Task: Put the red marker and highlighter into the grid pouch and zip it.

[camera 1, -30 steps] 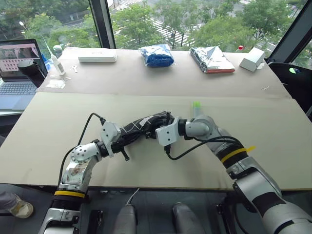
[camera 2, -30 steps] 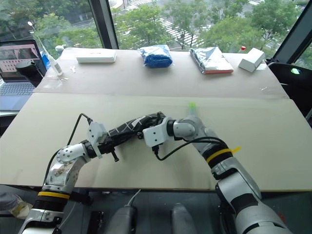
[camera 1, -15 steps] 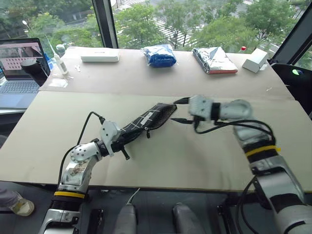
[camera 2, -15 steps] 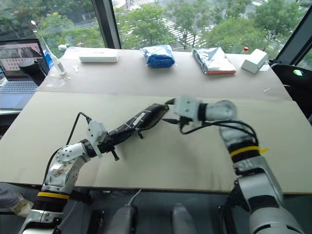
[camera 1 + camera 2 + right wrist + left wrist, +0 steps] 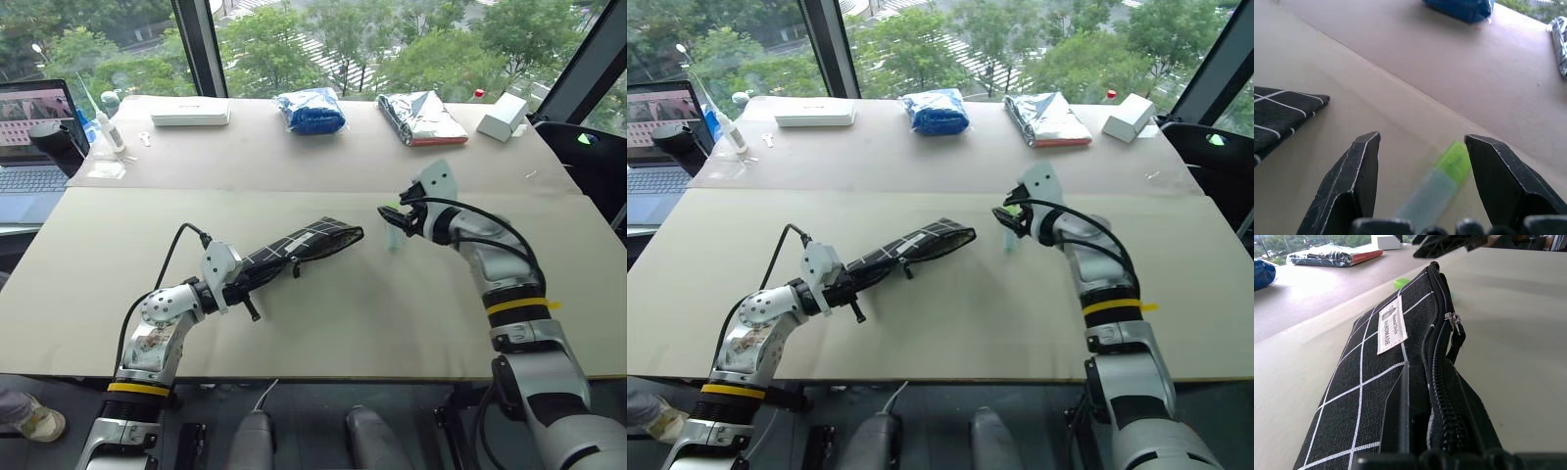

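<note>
The grid pouch (image 5: 312,241), black with white lines and a small white label (image 5: 1390,325), lies slanted on the table, its zipper edge (image 5: 1436,362) facing up. My left gripper (image 5: 247,282) is shut on its near end. The highlighter (image 5: 394,233) lies on the table right of the pouch's far end, with its pale body and green cap (image 5: 1455,161). My right gripper (image 5: 1421,138) is open and hangs over it, one finger (image 5: 1359,181) on each side. I cannot tell if they touch it. The red marker is out of view.
Along the far table stand a white flat box (image 5: 191,113), a blue plastic bag (image 5: 312,110), a silver foil bag (image 5: 421,117) and a small white box (image 5: 502,116). A laptop (image 5: 29,127) and a bottle (image 5: 106,122) are at far left.
My right gripper has left the pouch's far end, swung right and rolled over, and now straddles the highlighter. The pouch's far end has settled flatter. The left gripper has kept still.
</note>
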